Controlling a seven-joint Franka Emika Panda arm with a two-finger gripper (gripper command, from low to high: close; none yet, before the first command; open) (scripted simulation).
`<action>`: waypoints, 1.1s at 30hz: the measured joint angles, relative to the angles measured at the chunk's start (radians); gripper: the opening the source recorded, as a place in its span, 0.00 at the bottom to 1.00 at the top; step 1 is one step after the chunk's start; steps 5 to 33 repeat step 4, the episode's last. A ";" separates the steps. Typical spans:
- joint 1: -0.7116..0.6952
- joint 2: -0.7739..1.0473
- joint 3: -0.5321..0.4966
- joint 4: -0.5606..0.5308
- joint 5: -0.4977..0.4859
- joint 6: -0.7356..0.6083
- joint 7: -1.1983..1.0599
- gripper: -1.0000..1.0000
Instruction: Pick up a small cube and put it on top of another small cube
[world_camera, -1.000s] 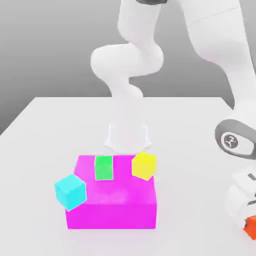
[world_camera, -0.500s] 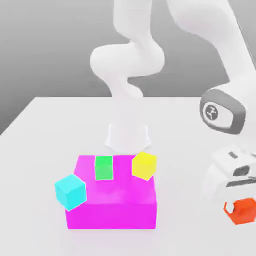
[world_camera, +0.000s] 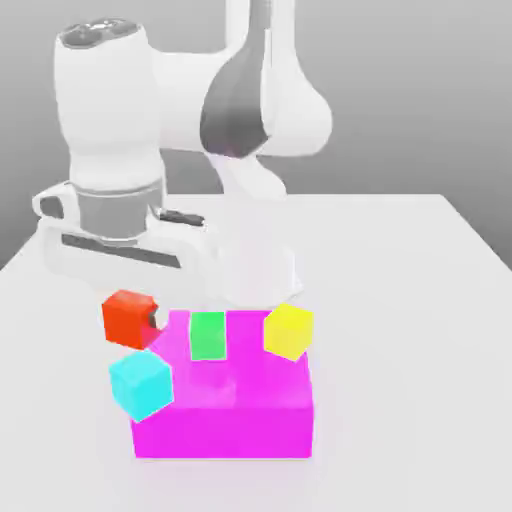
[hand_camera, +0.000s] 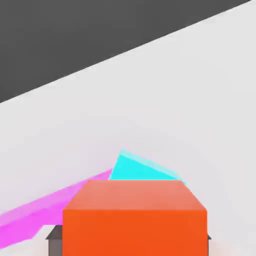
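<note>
Gripper (world_camera: 133, 318): hung below the white hand at the exterior view's left, clenched on the red-orange cube, one pale finger (world_camera: 156, 322) showing on the cube's 3 o'clock face
Red-orange cube (world_camera: 127, 318): was held off the table, just above the cyan cube at about its 11 o'clock, a narrow gap between them in the exterior view; in the hand view the same cube (hand_camera: 134, 220) sat in front of the cyan one
Cyan cube (world_camera: 140, 384): stood tilted against the magenta block's 9 o'clock side, apart from the held cube; in the hand view only its upper face (hand_camera: 140, 169) peeked out behind the red-orange cube
Magenta block (world_camera: 250, 420): lay on the white table (world_camera: 420, 350), far larger than the small cubes
Green cube (world_camera: 208, 335): rested on the magenta block's top, toward its 11 o'clock corner
Yellow cube (world_camera: 289, 331): sat tilted at the block's 1 o'clock corner, well apart from the gripper
Robot base (world_camera: 255, 270): stood at 12 o'clock from the block
</note>
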 joint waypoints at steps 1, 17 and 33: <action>0.000 0.017 -0.001 -0.006 0.001 0.023 -0.001 1.00; 0.000 0.017 -0.001 -0.006 0.001 0.023 -0.001 1.00; 0.000 0.017 -0.001 -0.006 0.001 0.023 -0.001 1.00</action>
